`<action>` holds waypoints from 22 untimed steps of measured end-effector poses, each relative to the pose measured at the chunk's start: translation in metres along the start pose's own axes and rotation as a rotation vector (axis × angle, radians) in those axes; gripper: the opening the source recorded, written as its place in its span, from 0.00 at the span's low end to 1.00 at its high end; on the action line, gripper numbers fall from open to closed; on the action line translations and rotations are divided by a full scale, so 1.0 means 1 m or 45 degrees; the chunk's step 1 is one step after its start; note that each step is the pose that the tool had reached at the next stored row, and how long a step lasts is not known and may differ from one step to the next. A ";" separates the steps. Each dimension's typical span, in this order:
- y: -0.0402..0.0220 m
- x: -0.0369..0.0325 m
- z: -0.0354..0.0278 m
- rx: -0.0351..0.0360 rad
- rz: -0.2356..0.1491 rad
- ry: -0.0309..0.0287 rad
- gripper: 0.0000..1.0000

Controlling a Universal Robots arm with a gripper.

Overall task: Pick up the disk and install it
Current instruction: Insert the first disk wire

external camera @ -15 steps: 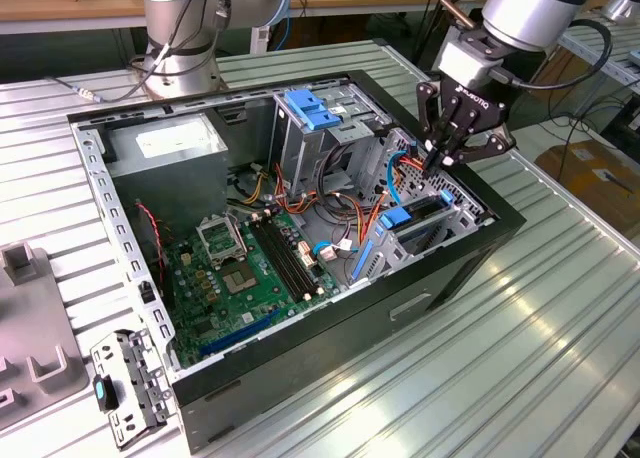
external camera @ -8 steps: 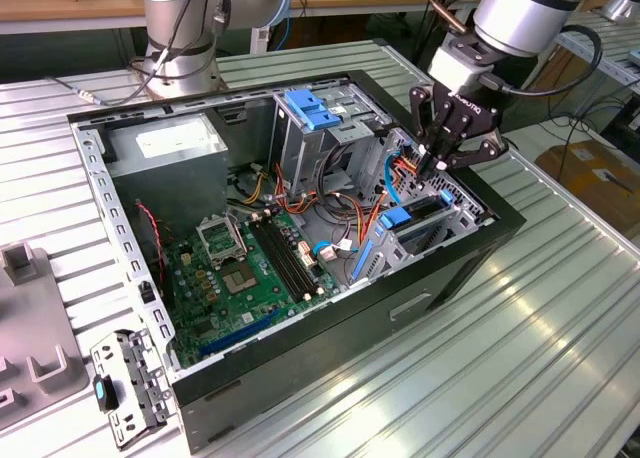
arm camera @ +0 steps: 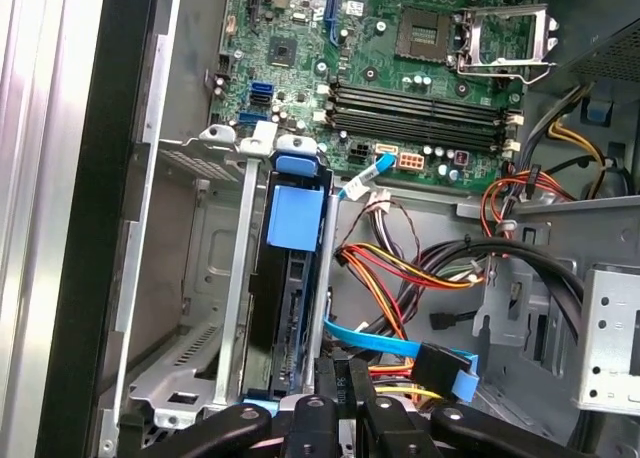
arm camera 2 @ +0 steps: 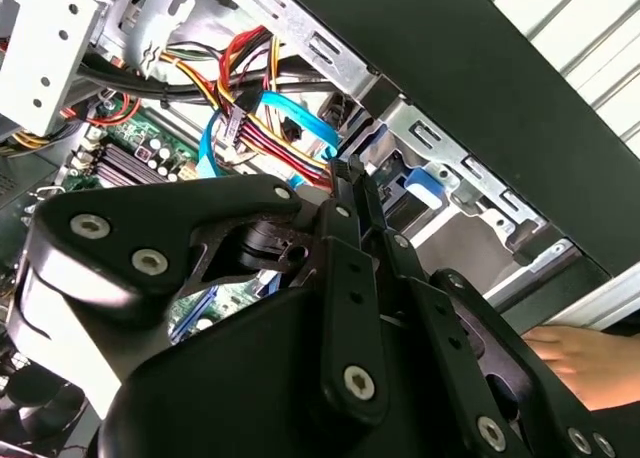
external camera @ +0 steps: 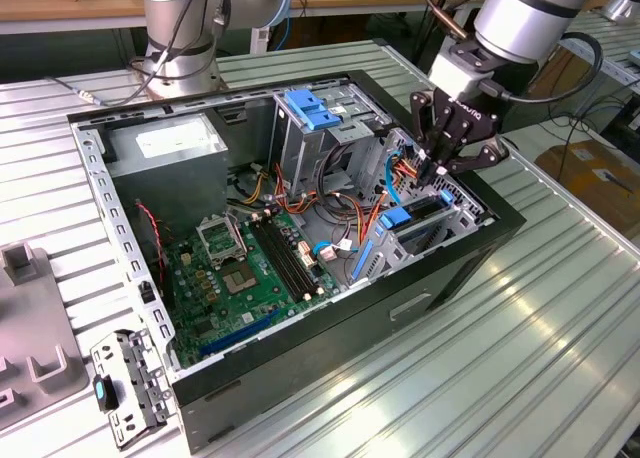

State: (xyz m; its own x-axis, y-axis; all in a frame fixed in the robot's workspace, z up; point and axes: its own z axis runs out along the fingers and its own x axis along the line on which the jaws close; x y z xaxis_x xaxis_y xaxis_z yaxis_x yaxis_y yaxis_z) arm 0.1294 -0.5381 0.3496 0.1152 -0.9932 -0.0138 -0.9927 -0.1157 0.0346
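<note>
We are over a ribbed metal workbench with an opened computer case lying on it, desks behind. The gripper hangs at the case's corner on the exterior view's right, fingers pressed together edge-on, closed on something thin that we can't make out. Right beneath them sits the disk, standing on edge in its metal bay, blue handle towards the motherboard. It looks seated or nearly so. Just beside the fingers run the blue ribbon cable and the red-and-yellow wires, and that is our worry: any sideways drift could snag or tug them, and a skewed push could jam the disk in its rails. The arm comes in from above, wrist angled steeply down into the case. A person's hand rests near the case's outer wall.
</note>
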 end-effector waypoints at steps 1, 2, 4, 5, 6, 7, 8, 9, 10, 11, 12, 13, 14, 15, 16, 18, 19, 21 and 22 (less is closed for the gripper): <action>0.0001 0.0008 0.0010 0.0001 0.006 -0.0004 0.16; 0.0009 0.0011 0.0012 0.0030 0.007 0.0002 0.16; 0.0013 0.0013 0.0013 0.0094 0.008 0.0008 0.16; 0.0012 0.0013 0.0013 0.0105 0.016 0.0007 0.16; 0.0012 0.0013 0.0013 0.0108 0.030 0.0001 0.16; 0.0013 0.0013 0.0013 0.0111 0.053 -0.0006 0.16; 0.0013 0.0013 0.0013 0.0114 0.071 -0.0011 0.16; 0.0013 0.0013 0.0013 0.0117 0.093 -0.0017 0.16; 0.0013 0.0013 0.0013 0.0119 0.116 -0.0025 0.16; 0.0013 0.0013 0.0013 0.0122 0.136 -0.0031 0.16; 0.0013 0.0013 0.0013 0.0127 0.167 -0.0040 0.16; 0.0013 0.0013 0.0013 0.0130 0.196 -0.0049 0.16; 0.0013 0.0013 0.0013 0.0133 0.221 -0.0057 0.16; 0.0013 0.0013 0.0013 0.0136 0.240 -0.0062 0.16; 0.0013 0.0013 0.0013 0.0136 0.242 -0.0064 0.16; 0.0013 0.0013 0.0013 0.0136 0.243 -0.0063 0.16; 0.0013 0.0013 0.0013 0.0136 0.243 -0.0064 0.16; 0.0013 0.0013 0.0013 0.0137 0.244 -0.0065 0.16; 0.0013 0.0013 0.0013 0.0137 0.244 -0.0064 0.16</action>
State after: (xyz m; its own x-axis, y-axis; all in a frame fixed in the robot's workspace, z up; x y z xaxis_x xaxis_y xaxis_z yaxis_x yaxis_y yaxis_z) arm 0.1281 -0.5396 0.3483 -0.0759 -0.9970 -0.0130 -0.9968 0.0755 0.0264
